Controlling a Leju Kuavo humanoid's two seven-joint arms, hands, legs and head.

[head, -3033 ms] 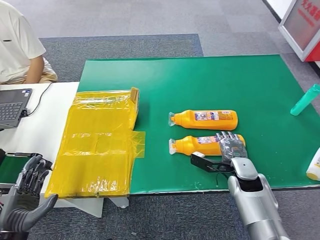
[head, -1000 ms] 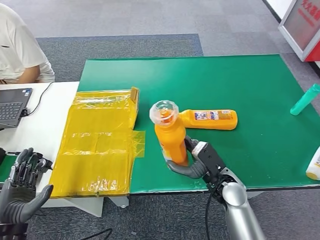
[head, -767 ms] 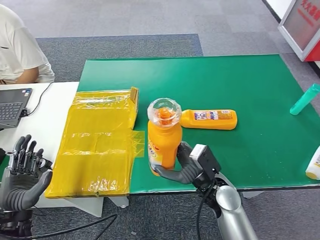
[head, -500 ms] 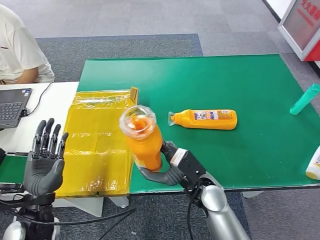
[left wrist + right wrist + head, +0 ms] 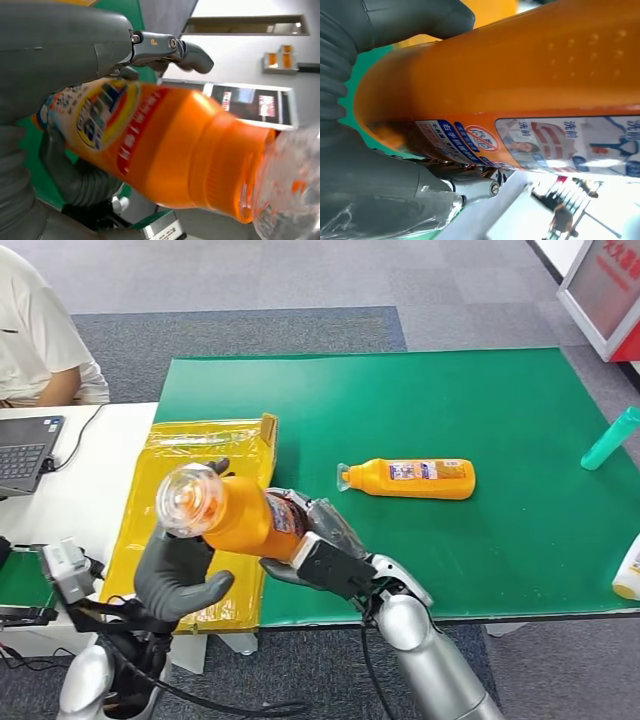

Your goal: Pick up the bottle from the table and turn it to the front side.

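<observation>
My right hand [image 5: 321, 555] grips an orange bottle [image 5: 245, 520] by its base and holds it nearly level above the table's front edge. Its clear cap [image 5: 189, 500] points toward me and to the left. The right wrist view has the bottle's back label [image 5: 546, 142] close up, over my right hand's fingers [image 5: 376, 185]. My left hand [image 5: 177, 570] cups under the bottle's neck: fingers curve behind it, and the thumb stands a little below it. In the left wrist view the bottle [image 5: 151, 145] lies across my left hand [image 5: 56, 45], front label showing. A second orange bottle [image 5: 411, 478] lies on the green mat [image 5: 453, 400].
A yellow plastic bag [image 5: 226, 455] lies flat on the mat's left edge, under the held bottle. A teal bottle [image 5: 610, 440] and a white bottle [image 5: 628, 575] lie at the right edge. A person [image 5: 38, 330] sits by a laptop [image 5: 26, 450] at the white table, far left.
My right hand picked the near bottle off the mat, carried it left and tipped it from upright to nearly level. My left hand rose and moved right under the bottle's neck.
</observation>
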